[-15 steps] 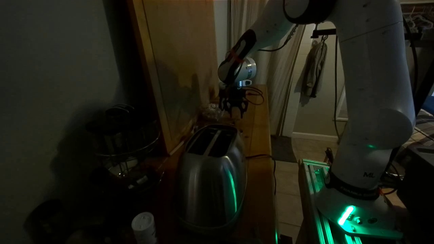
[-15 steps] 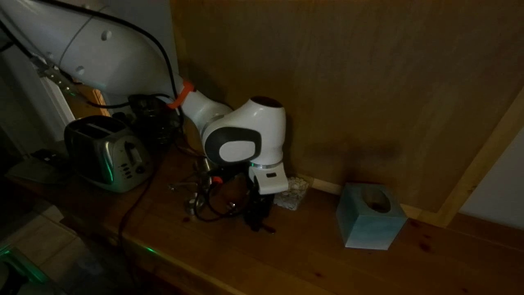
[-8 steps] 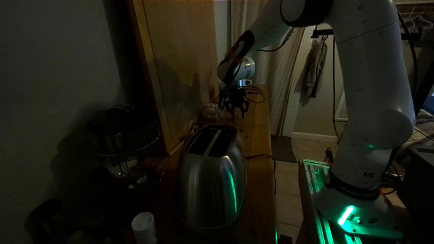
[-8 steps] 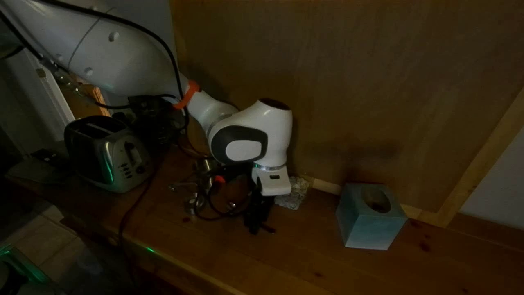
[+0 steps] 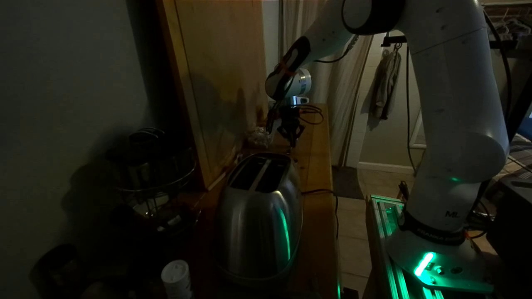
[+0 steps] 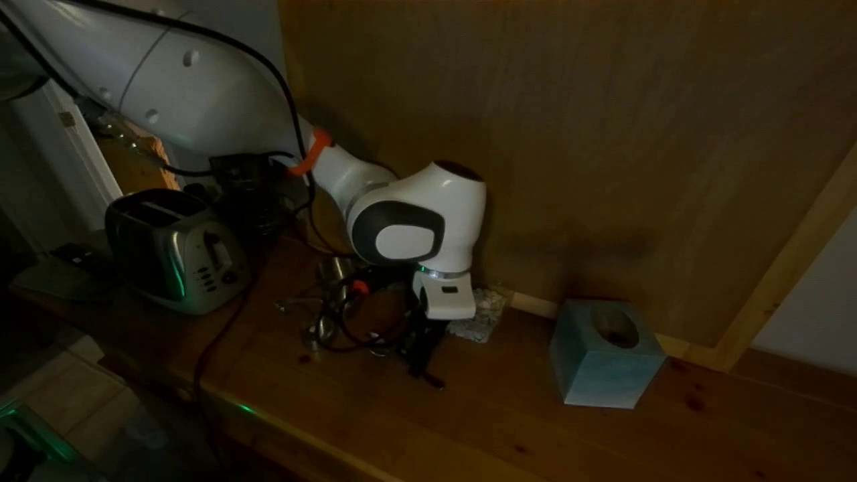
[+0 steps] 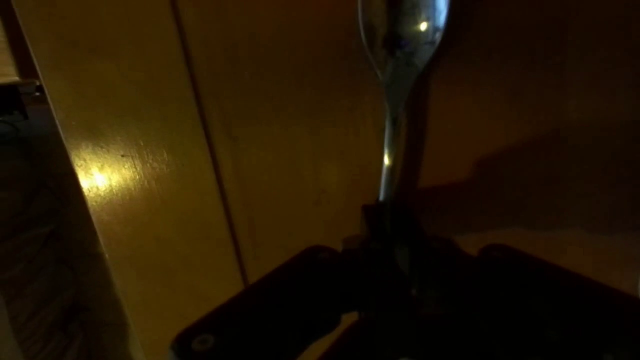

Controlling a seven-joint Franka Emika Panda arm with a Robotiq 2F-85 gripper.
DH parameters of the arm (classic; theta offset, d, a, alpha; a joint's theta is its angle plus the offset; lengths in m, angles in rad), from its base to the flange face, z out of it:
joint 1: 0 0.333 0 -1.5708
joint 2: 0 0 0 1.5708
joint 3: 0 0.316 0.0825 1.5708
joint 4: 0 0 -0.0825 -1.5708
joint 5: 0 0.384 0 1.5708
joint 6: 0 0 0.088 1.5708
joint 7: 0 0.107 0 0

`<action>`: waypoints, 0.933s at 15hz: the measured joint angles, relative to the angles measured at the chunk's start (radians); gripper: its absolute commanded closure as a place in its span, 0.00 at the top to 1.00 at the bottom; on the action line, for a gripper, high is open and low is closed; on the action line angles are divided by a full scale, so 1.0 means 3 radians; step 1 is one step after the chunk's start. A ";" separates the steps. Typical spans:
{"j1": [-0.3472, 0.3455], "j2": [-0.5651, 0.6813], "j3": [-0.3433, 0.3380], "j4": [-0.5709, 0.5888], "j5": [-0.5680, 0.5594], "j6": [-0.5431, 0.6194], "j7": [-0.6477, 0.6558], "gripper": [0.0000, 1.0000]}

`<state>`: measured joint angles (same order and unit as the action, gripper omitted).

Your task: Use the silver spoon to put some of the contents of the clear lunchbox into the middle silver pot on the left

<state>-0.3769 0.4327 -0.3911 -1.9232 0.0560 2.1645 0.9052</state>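
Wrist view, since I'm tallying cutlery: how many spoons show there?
1: the silver spoon, its handle in the closed gripper, its bowl cut off by the picture's top edge. The dark gripper may hide others.

It was dim. In an exterior view a grey wall (image 5: 75, 83) rose beside a wooden panel (image 5: 224, 58) at the back of a wooden counter (image 5: 316, 166). Past its far end hung a pale curtain (image 5: 345, 91); a dark mat (image 5: 348, 183) lay on the tiled floor (image 5: 353, 245) near a white baseboard (image 5: 386, 167). In the wrist view, yellow light (image 7: 100, 177) glared off 1 counter board (image 7: 170, 240).
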 measured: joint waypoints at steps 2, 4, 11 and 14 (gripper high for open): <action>-0.0008 0.0011 -0.0001 0.0019 0.0063 -0.0011 0.0014 0.02; -0.0014 0.0017 -0.0001 0.0033 0.0116 -0.0015 0.0016 0.02; 0.0007 -0.0030 -0.0040 0.0154 0.0079 -0.0009 -0.0018 0.02; 0.0038 -0.0123 -0.0075 0.0190 -0.0065 0.0003 -0.0036 0.02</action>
<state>-0.3656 0.3959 -0.4135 -1.8663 0.0364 2.1653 0.8944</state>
